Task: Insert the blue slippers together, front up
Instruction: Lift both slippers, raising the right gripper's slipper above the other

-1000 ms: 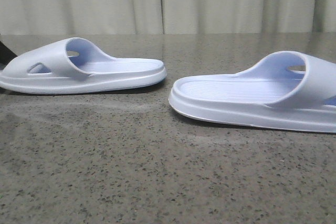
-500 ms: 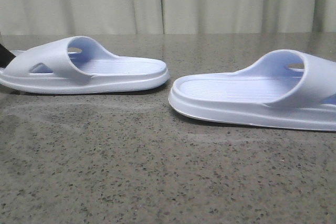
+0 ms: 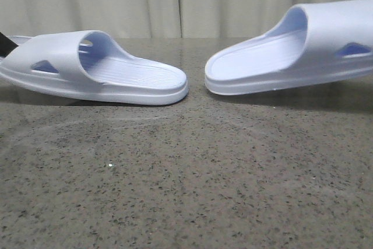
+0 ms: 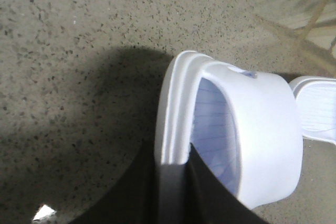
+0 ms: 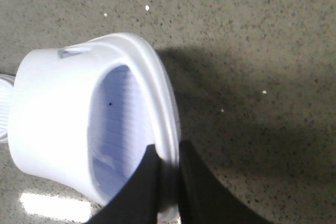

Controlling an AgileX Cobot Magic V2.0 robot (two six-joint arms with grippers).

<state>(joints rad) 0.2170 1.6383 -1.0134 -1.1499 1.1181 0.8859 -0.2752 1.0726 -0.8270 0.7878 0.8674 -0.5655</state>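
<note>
A speckled grey stone bench (image 3: pixel 175 173) stood before pale curtains (image 3: pixel 163 1). The 2 blue slippers faced heel to heel — the left slipper (image 3: pixel 96 68) tilted in the left pincer (image 4: pixel 173 187), the right slipper (image 3: pixel 297 48) held clear of the bench, its sole edge clamped by the right pincer (image 5: pixel 165 182).

front half of the speckled table (image 3: pixel 186 190): bare, free passage | middle: left slipper (image 3: pixel 99 68) and right slipper (image 3: pixel 291 48) stand in the way, heel ends facing, narrow gap between them | right slipper is lifted, free room under it | behind: curtain (image 3: pixel 175 1) closes the far side
</note>
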